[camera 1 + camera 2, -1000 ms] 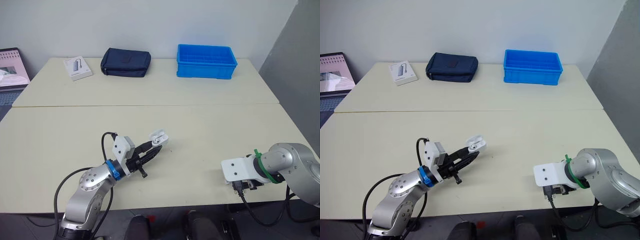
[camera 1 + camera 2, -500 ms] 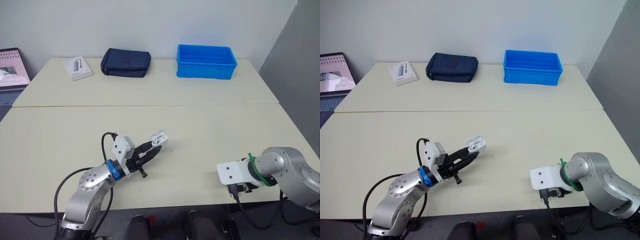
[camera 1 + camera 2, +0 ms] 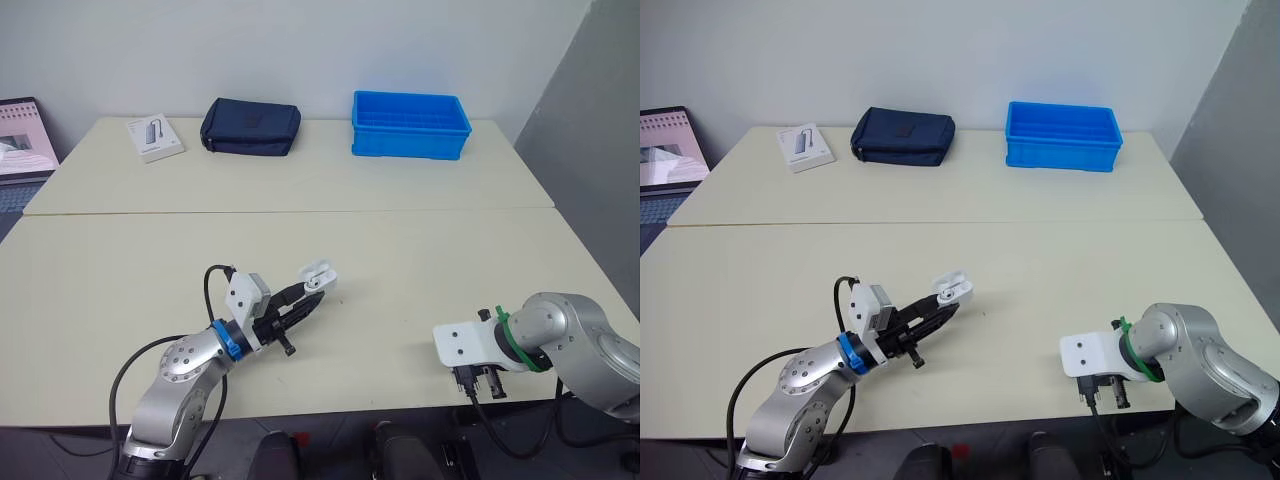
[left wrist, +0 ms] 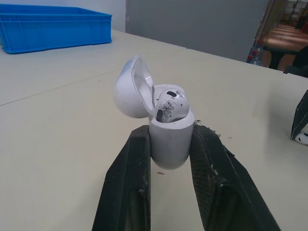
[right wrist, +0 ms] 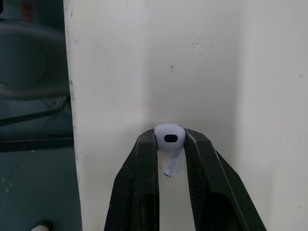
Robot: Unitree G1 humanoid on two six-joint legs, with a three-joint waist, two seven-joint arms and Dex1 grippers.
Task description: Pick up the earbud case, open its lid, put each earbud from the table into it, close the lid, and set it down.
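Observation:
My left gripper (image 4: 169, 139) is shut on the white earbud case (image 4: 169, 134), holding it upright a little above the near table. The case (image 3: 316, 278) has its lid (image 4: 131, 87) swung open, and one earbud sits inside it (image 4: 171, 103). At the table's front right edge, my right gripper (image 5: 170, 142) points down and is shut on a white earbud (image 5: 169, 142). The earbud's stem hangs between the two black fingers (image 5: 144, 163). In the left eye view the right gripper (image 3: 482, 380) hangs just over the table's near edge.
A blue bin (image 3: 410, 123) stands at the back right of the far table. A dark blue pouch (image 3: 250, 125) and a small white box (image 3: 154, 136) lie at the back left. A laptop (image 3: 22, 135) sits at the far left. A seam (image 3: 300, 211) joins the two tables.
My right wrist has shifted slightly left along the table's front edge and come down a little, and its fingers have closed on the earbud. The left gripper and case have not moved.

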